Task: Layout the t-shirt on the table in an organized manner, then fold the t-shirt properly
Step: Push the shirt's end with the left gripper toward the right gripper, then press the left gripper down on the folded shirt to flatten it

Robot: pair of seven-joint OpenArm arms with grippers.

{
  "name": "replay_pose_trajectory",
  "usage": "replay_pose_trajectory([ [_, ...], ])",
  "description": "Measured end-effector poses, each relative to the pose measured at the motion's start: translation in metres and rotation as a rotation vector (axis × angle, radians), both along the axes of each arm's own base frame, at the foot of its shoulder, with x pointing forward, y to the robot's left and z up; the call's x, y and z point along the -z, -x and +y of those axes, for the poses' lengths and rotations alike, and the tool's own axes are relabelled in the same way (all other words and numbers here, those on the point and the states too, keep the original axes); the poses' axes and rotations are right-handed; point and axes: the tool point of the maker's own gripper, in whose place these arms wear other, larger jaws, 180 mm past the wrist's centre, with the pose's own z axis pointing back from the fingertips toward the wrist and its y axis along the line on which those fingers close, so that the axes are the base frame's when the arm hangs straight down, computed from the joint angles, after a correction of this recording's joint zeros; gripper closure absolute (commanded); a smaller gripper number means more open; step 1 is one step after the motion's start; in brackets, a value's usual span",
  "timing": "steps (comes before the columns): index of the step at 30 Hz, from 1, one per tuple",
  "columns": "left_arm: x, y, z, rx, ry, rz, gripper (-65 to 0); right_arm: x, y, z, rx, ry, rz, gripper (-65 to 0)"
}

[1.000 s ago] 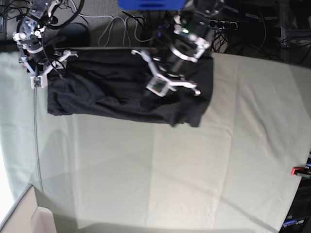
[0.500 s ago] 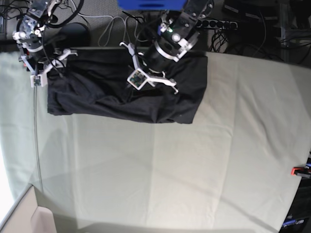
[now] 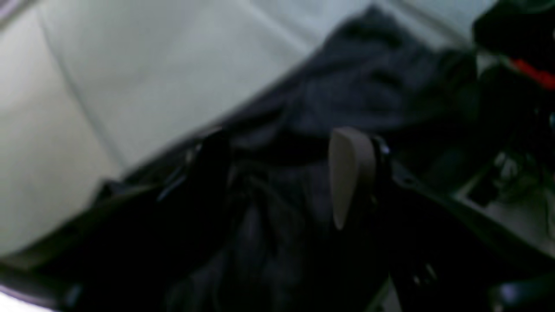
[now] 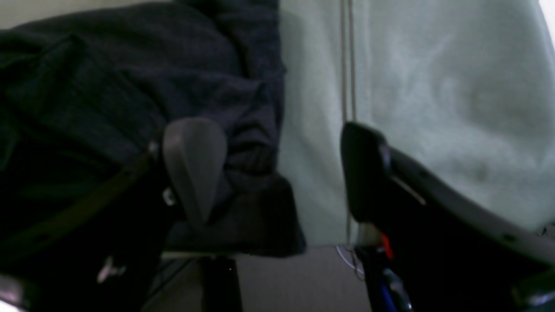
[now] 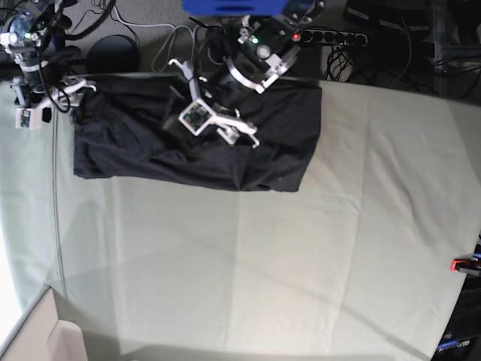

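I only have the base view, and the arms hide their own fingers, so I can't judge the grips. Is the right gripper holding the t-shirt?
Observer: No. In the right wrist view the right gripper is open with nothing between its fingers. A corner of the t-shirt lies beside one finger.
Operator: Where on the table is that corner?
Observer: Right at the edge of the table; the floor shows just past it.
Operator: And the left gripper?
Observer: The left wrist view is blurred, but the left gripper is open above bunched dark fabric.
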Motion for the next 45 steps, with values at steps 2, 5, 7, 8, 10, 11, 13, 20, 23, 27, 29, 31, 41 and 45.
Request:
replay_pose_trajectory([
  [2, -0.013, -0.005, 0.000, -0.007, 0.018, -0.032, -35.7, 0.000, 0.000, 0.000, 0.001, -0.001, -0.003, -44.8],
  [5, -0.015, -0.014, 0.022, -0.070, 0.021, -0.036, -35.7, 0.001, 0.001, 0.001, 0.002, -0.005, 0.000, -44.8],
  [7, 0.001, -0.024, 0.056, -0.164, -0.031, -0.005, -35.9, 0.000, 0.001, 0.001, 0.002, -0.004, 0.000, -44.8],
  [8, 0.009, -0.028, 0.072, -0.207, -0.059, 0.004, -36.0, 0.000, 0.001, 0.000, 0.001, -0.002, 0.001, -44.8],
  [10, 0.022, -0.029, 0.084, -0.236, -0.086, 0.033, -35.9, 0.000, 0.000, 0.000, 0.001, -0.002, -0.003, -44.8],
  [11, 0.025, -0.027, 0.084, -0.233, -0.086, 0.038, -35.8, 0.000, 0.000, 0.001, 0.000, -0.003, -0.001, -44.8],
  [13, 0.027, -0.024, 0.080, -0.220, -0.078, 0.053, -35.7, 0.000, -0.001, 0.002, -0.003, -0.006, -0.002, -44.8],
  [20, 0.042, -0.022, 0.087, -0.241, -0.095, 0.089, -32.5, 0.000, -0.002, 0.002, -0.004, -0.004, -0.005, -44.8],
  [23, 0.048, -0.021, 0.094, -0.270, -0.100, 0.113, -26.7, -0.001, -0.003, 0.000, -0.007, 0.002, -0.005, -44.8],
  [27, 0.046, -0.030, 0.110, -0.374, -0.065, 0.124, -14.9, -0.002, -0.003, -0.005, -0.006, 0.011, -0.004, -44.8],
  [29, 0.048, -0.033, 0.121, -0.443, -0.052, 0.144, -6.0, 0.001, -0.002, -0.006, -0.005, 0.007, 0.003, -44.8],
  [31, 0.052, -0.035, 0.130, -0.488, -0.045, 0.154, 0.0, 0.002, -0.002, -0.008, -0.005, 0.006, 0.005, -44.8],
  [41, 0.088, -0.044, 0.125, -0.464, -0.079, 0.233, 0.0, 0.004, -0.001, -0.008, -0.006, 0.004, 0.014, -44.8],
  [45, 0.081, -0.051, 0.095, -0.375, -0.079, 0.203, 0.0, 0.002, -0.002, -0.012, -0.011, 0.016, 0.011, -44.8],
])
